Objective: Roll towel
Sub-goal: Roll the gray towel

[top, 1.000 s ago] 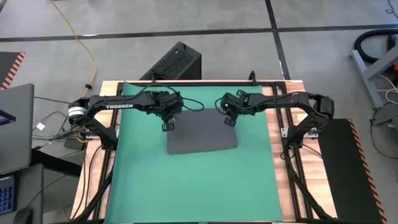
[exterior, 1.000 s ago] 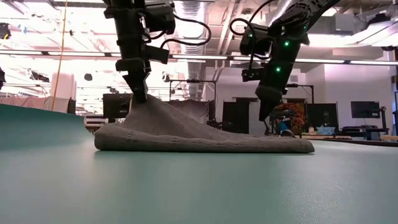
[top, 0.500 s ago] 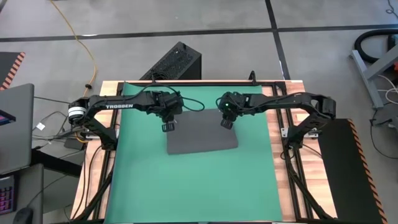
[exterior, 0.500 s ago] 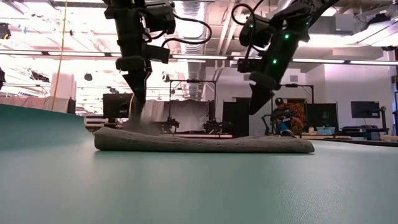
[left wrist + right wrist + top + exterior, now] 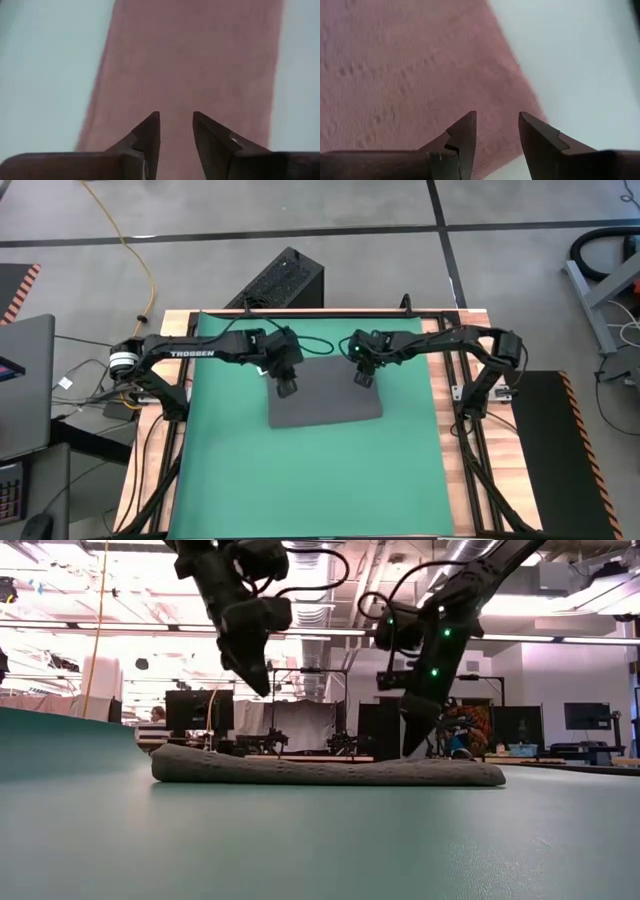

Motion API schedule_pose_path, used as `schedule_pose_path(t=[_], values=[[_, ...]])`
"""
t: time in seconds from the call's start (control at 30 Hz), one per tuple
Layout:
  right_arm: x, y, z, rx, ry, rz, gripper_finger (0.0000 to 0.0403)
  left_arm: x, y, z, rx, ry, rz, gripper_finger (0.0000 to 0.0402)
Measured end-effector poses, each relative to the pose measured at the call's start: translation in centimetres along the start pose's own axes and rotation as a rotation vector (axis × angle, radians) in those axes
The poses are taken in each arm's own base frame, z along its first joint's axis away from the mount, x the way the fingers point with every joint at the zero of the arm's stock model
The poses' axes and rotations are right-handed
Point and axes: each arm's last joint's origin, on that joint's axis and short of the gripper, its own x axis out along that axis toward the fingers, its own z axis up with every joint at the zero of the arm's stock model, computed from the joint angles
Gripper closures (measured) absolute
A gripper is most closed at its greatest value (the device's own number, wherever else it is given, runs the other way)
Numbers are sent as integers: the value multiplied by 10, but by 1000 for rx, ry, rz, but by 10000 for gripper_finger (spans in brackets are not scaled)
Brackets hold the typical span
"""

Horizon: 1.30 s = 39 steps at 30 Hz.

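The dark grey towel (image 5: 325, 400) lies flat on the green mat (image 5: 310, 480), a low strip in the low view (image 5: 330, 772). My left gripper (image 5: 287, 387) hangs open above the towel's far left part (image 5: 190, 60), clear of it in the low view (image 5: 262, 690), and tipped. My right gripper (image 5: 363, 379) is open, lower down, over the towel's far right corner (image 5: 515, 95), with one fingertip over the cloth and one near its edge. My right gripper points steeply down at the towel's far right corner (image 5: 520, 100), and its fingertips (image 5: 408, 750) reach down to about the height of the towel's top. Whether they touch the cloth, I cannot tell.
The mat covers most of the wooden table (image 5: 455, 470), with bare green on the near side of the towel. A black box (image 5: 285, 278) stands on the floor beyond the far edge. A laptop (image 5: 25, 380) sits off to the left.
My left gripper has opened and let go of the towel's far left part. That part stood lifted in a peak and has dropped flat. The gripper has tipped and shifted toward the table's right. My right gripper has come down toward the towel's far right corner.
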Motion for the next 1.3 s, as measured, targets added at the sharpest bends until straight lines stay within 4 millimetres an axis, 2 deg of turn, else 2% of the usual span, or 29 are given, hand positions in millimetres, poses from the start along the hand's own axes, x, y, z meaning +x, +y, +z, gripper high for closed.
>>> schedule_pose_path(t=[0.17, 0.27, 0.5, 0.6, 0.8, 0.9, 1.03, 1.17, 1.3], values=[[10, 3, -9, -6, 99, 3, 236, 16, -12, -12, -77, -45, -34, 358], [12, 3, -12, -10, 132, 3, 237, 28, -20, -27, -127, -42, -54, 391], [12, -3, -16, 24, 175, -64, 237, 40, -30, -50, -228, 13, -51, 396], [11, -8, -17, 38, 179, -73, 237, 40, -34, -51, -247, 16, -51, 400], [-24, -26, -5, 99, 56, -105, 237, 38, -50, -51, -245, 12, -134, 401], [-48, -36, -2, 139, -23, -132, 237, 37, -64, -55, -204, 37, -208, 401], [-74, -47, -3, 183, -112, -165, 237, 34, -86, -62, -137, 41, -200, 401], [-91, -53, -6, 197, -158, -174, 239, 33, -92, -68, -111, 56, -139, 401], [-95, -53, -6, 194, -171, -174, 244, 42, -97, -74, -68, 99, -109, 401]])
